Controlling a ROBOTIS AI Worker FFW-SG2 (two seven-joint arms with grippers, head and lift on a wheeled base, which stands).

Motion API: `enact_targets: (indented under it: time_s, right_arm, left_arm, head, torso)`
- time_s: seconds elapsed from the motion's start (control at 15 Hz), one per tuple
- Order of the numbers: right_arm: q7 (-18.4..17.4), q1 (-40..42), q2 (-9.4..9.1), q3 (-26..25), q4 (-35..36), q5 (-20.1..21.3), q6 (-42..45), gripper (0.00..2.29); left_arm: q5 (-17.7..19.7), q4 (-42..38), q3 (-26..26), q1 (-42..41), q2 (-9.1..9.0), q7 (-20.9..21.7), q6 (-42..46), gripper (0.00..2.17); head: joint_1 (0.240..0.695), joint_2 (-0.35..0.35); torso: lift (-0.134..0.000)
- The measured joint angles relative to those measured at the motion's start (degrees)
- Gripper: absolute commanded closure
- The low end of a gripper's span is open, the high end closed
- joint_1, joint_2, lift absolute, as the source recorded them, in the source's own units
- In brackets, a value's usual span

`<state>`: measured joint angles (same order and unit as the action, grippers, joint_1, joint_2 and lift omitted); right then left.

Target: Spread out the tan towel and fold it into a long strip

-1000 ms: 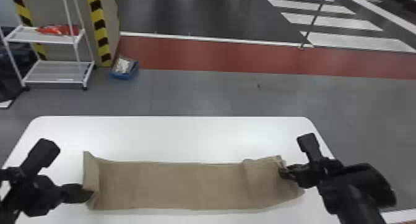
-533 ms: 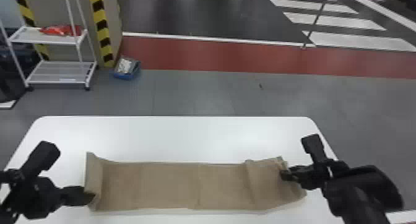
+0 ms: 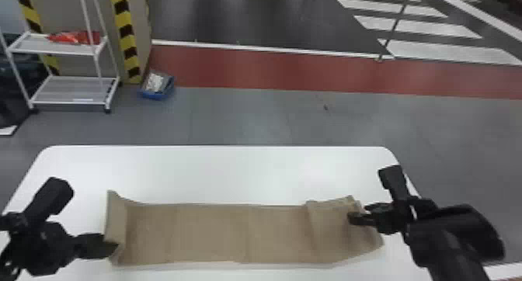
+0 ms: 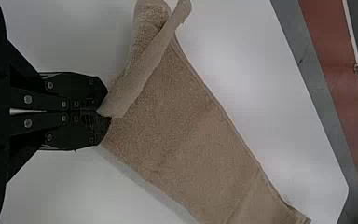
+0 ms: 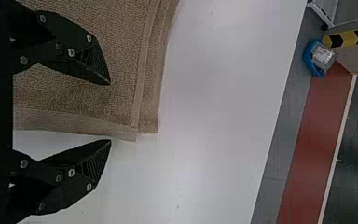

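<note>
Tan towel (image 3: 209, 233) is laid long across the surface (image 3: 217, 171), one end seemingly pinched by the left fingers (image 4: 81, 88); the right fingers (image 5: 81, 51) are spread wide at the other. End-straightening is judged in hand; that edge should be gripped next.

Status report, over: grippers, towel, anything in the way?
Left gripper shut on tan towel, left end. Right gripper open at right end. Towel strip lies along table. Possible snag: left end curled up.

We see rough, matt cloth in the towel (image 3: 209, 233), a smooth, softly glossy table (image 3: 233, 173) and shiny floor (image 3: 233, 16) beyond.
</note>
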<state>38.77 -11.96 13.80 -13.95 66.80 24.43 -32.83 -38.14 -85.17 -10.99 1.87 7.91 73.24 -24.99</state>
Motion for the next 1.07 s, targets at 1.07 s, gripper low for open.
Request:
enact_targets:
  time_s: [1.07]
  right_arm:
    - [0.3, -2.9, 0.3, -0.6, -0.9, 2.7, -3.5, 0.76]
  left_arm:
    - [0.0, 0.2, -0.4, -0.5, 0.04, 0.7, 4.2, 2.14]
  head:
    - [0.695, -0.205]
  torso:
    - [0.0]
